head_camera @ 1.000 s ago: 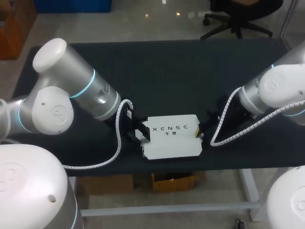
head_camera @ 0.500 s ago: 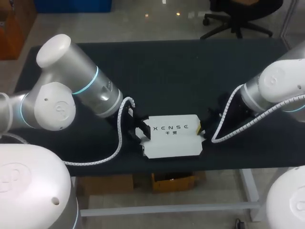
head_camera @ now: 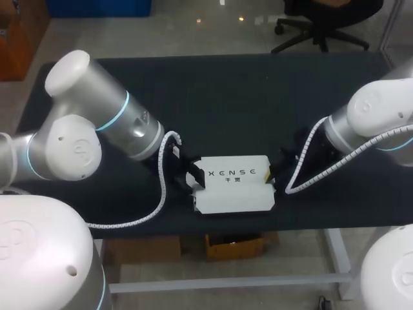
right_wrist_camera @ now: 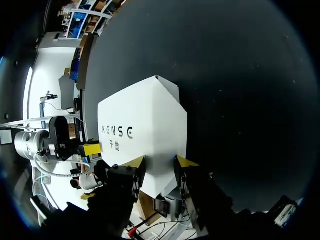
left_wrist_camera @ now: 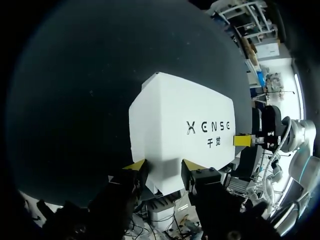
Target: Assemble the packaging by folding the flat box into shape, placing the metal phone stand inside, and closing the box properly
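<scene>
A white box [head_camera: 233,184] with dark lettering on its top lies closed near the black table's front edge. My left gripper [head_camera: 193,181] is at its left end, my right gripper [head_camera: 270,175] at its right end. In the left wrist view the box [left_wrist_camera: 180,125] stretches ahead and its near end sits between the yellow tips of the left gripper [left_wrist_camera: 163,170], both touching it. In the right wrist view the box [right_wrist_camera: 142,130] is likewise pinched at its near end by the right gripper [right_wrist_camera: 159,165]. No metal phone stand shows in any view.
The black table [head_camera: 258,97] stretches bare behind the box and to both sides. Its front edge runs just below the box. White cables hang from both wrists close to the box's ends.
The left arm's elbow swung slightly right and back again. The box and both grippers stay where they were.
</scene>
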